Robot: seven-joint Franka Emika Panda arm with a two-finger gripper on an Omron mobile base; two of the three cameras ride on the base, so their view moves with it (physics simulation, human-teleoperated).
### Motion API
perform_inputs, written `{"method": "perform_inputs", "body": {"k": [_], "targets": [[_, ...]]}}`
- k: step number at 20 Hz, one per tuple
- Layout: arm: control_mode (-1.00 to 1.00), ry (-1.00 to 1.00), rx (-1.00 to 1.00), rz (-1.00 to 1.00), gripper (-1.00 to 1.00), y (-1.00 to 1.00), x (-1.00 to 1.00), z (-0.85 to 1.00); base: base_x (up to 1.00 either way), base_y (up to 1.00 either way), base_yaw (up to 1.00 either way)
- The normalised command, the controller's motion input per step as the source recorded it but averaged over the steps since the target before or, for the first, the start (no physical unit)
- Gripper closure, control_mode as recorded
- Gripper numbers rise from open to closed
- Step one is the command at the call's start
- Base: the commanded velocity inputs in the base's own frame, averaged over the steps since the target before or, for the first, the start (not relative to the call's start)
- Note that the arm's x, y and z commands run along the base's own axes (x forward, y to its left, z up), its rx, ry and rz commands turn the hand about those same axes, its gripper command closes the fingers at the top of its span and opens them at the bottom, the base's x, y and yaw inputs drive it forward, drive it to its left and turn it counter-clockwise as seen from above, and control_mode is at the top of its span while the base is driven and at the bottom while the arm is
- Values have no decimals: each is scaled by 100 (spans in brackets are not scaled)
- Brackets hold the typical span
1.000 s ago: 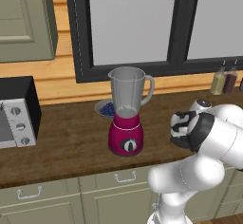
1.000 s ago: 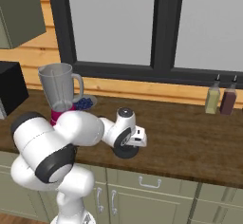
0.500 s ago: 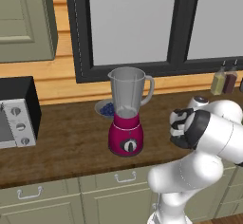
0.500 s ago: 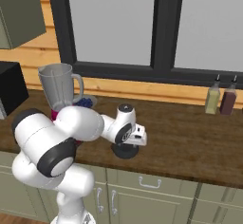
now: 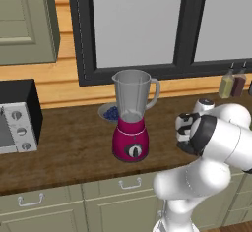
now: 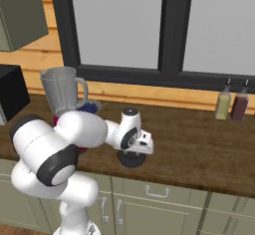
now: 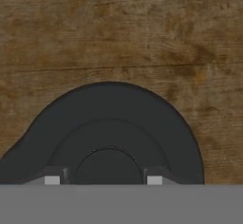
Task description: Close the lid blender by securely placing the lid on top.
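Now my gripper [image 7: 103,179] pinches the lid's [image 7: 111,123] raised centre on the desk [image 7: 142,28], right of the blender [image 5: 131,115]; I should lift straight, keeping it level.

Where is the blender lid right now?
The lid lies flat on the wooden counter directly under the gripper, to the right of the blender in the right base view.

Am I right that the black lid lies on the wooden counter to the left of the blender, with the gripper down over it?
Not quite: the lid lies to the right of the blender, as the left base view shows. It is on the wooden counter, with the gripper down over it.
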Motion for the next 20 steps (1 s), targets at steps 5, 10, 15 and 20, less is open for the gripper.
{"method": "perform_inputs", "body": {"k": [5, 10, 15, 20], "targets": [[-100, 3, -1, -3, 100, 11, -48, -47, 0, 0, 0], [-100, 1, 0, 0, 100, 0, 0, -1, 0, 0, 0], [-100, -1, 2, 0, 100, 0, -3, 9, 0, 0, 0], [-100, -2, 8, 0, 100, 0, -15, 84, 0, 0, 0]]}}
